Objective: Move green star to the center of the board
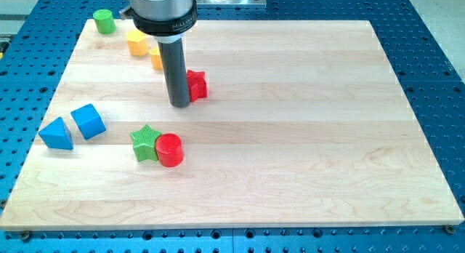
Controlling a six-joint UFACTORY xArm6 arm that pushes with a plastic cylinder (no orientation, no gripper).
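I have no jaws on this rig, only my tip, resting on the bench and touching the left side of the red star-like block. The green star lies left of centre, below my tip, pressed against the red cylinder. Two blue blocks sit near the left edge.
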